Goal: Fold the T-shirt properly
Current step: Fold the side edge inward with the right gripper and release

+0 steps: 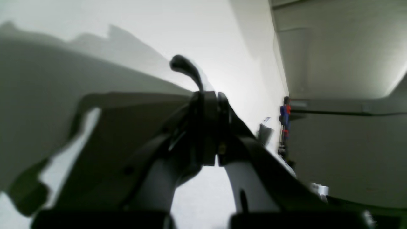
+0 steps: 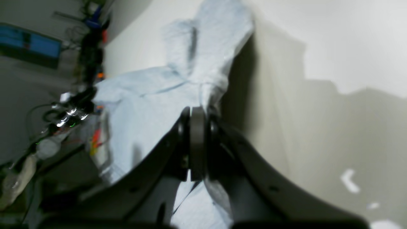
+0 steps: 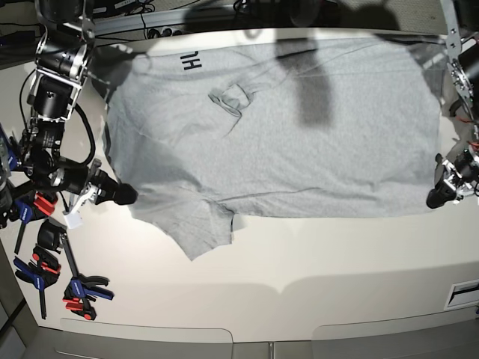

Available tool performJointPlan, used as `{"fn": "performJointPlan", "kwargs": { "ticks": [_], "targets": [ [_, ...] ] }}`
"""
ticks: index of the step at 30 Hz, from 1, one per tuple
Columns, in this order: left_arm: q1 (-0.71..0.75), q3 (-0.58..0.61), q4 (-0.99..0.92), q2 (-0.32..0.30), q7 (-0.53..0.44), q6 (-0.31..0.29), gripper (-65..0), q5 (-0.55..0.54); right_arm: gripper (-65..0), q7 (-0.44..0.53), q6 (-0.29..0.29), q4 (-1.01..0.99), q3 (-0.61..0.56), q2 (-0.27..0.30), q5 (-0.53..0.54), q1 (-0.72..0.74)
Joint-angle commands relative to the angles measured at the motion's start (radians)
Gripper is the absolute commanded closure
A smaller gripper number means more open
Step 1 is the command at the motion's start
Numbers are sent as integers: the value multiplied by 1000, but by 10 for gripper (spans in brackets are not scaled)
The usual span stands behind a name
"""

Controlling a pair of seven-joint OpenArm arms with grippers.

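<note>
The light grey T-shirt (image 3: 284,134) lies spread across the white table (image 3: 314,262), with black lettering (image 3: 191,61) on a turned-over edge at the back left. One sleeve (image 3: 198,224) points toward the front. My right gripper (image 3: 126,196) is at the shirt's left edge. In the right wrist view it (image 2: 197,116) is shut with the cloth (image 2: 149,108) bunched around its tips. My left gripper (image 3: 435,199) is at the shirt's front right corner. In the left wrist view it (image 1: 208,98) is shut, with shadowed cloth (image 1: 38,105) hanging beside it.
Blue and orange clamps (image 3: 45,262) lie by the table's left front corner. A small crumpled fold (image 3: 233,101) sits on the shirt near the back. Cables and gear (image 3: 142,11) run along the back edge. The white table extends in front of the shirt.
</note>
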Motion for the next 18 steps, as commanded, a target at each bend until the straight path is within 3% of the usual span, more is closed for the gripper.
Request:
{"fn": "performJointPlan", "kwargs": {
  "ticks": [1, 9, 18],
  "targets": [
    [-16, -2, 14, -31, 8, -13, 0, -50, 0, -13, 9, 26, 5, 22, 49, 24],
    [40, -2, 18, -75, 159, -13, 0, -229, 0, -50, 9, 171, 5, 22, 90, -82],
    [212, -2, 207, -128, 204, -13, 0, -277, 0, -50, 9, 284, 6, 23, 82, -183]
  ]
}}
